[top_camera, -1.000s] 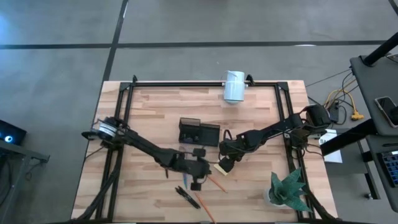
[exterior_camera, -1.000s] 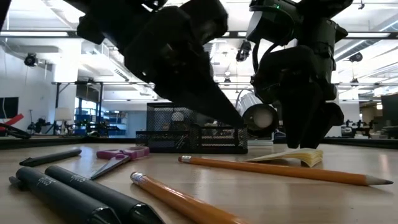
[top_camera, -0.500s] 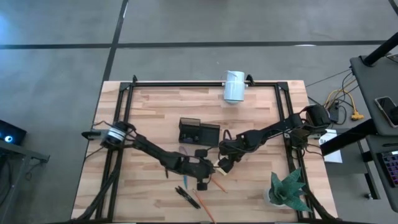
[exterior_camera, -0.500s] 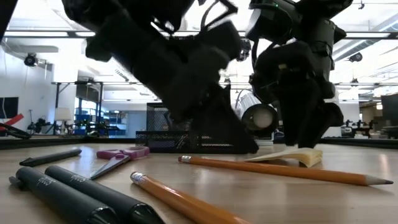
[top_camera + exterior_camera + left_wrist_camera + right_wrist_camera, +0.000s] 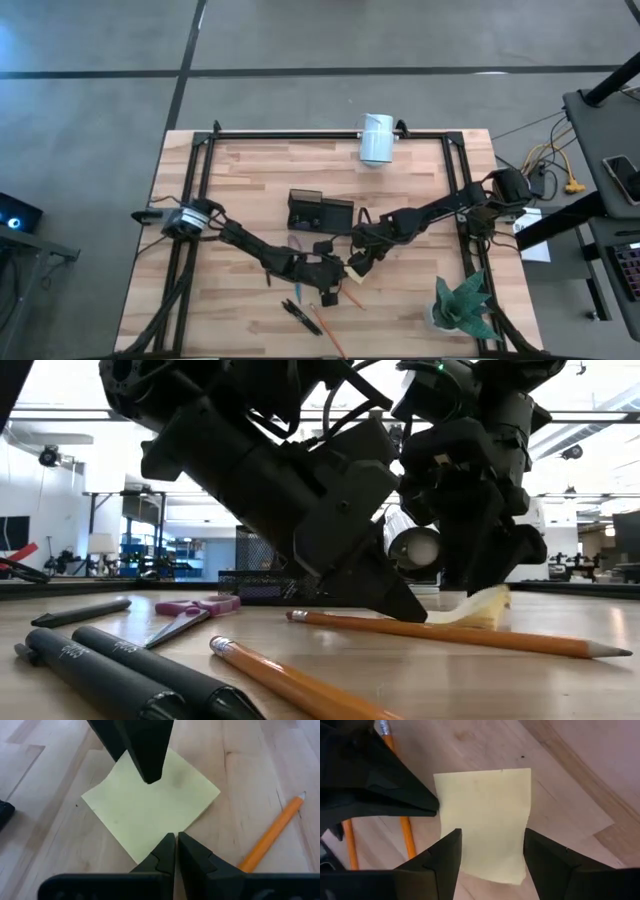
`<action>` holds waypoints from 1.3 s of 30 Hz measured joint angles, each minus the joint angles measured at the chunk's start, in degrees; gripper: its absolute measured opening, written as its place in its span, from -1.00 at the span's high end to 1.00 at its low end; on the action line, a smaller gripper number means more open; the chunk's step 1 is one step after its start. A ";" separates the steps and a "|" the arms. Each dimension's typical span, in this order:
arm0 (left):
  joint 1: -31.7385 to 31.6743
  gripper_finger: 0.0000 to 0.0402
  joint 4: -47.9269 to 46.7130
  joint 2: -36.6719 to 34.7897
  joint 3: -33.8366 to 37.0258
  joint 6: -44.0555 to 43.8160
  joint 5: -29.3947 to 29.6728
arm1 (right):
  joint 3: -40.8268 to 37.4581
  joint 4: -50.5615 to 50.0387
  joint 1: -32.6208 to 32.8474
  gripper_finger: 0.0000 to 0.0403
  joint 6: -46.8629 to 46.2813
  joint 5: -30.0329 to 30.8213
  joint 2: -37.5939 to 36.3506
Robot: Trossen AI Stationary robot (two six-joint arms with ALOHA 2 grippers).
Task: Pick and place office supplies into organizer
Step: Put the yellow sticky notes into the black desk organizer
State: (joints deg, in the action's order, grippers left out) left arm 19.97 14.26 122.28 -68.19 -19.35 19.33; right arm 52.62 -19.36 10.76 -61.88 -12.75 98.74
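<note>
On a wooden table point(image 5: 240, 190), the yellow sticky-note pad point(image 5: 150, 805) lies just beside the organizer point(image 5: 318, 213). Right hand point(image 5: 490, 857) straddles it, fingers apart; left hand point(image 5: 176, 851), pinched closed, nudges one corner. Light and floppy, it seems best gripped across opposite edges.

- Yellow square sticky-note pad point(image 5: 150, 812) lies on the wood, one edge lifted.
- Orange pencil point(image 5: 450, 635) lies flat just beside it.
- Purple-handled scissors point(image 5: 190, 612) lie flat nearby.
- Black organizer point(image 5: 320, 213) stands mid-table, near the pad.
</note>
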 joint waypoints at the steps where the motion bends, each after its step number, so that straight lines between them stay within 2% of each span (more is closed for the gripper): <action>1: 0.00 0.97 0.01 0.00 0.04 -0.01 0.00 | -0.02 0.51 0.00 0.03 0.14 -0.57 0.00; 8: -0.26 0.97 0.72 0.04 0.12 0.14 0.57 | 0.09 3.84 0.27 0.11 0.67 -3.15 -0.02; 21: -0.79 0.97 0.57 0.09 0.16 0.21 0.80 | 0.09 3.38 1.40 0.38 0.71 2.09 -0.04; 24: -0.79 0.97 0.35 -0.13 0.18 0.21 0.84 | 0.09 3.27 1.37 0.54 1.86 1.75 0.07; 27: -0.88 0.97 -0.28 -1.10 0.40 0.44 0.86 | 0.09 2.71 1.33 0.85 2.46 1.77 0.13; 30: -1.01 0.97 -3.00 -2.95 0.80 1.62 1.78 | 0.11 2.13 1.36 0.94 2.77 2.07 0.05; 33: -0.98 0.97 -10.08 -6.31 1.30 2.28 4.19 | 0.11 1.25 0.93 0.96 3.60 2.98 -0.72; 37: -0.87 0.97 -20.57 -10.46 2.53 1.32 8.07 | 0.88 -0.50 0.36 0.96 4.56 9.84 -5.03; 39: -0.82 0.97 -22.46 -12.11 3.71 -1.39 9.34 | 2.05 -2.85 -0.18 0.96 4.01 14.61 -8.60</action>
State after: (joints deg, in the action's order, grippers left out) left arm 19.15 -8.20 110.17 -64.48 -20.74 28.67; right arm 54.67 -22.22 10.59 -57.87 1.85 90.14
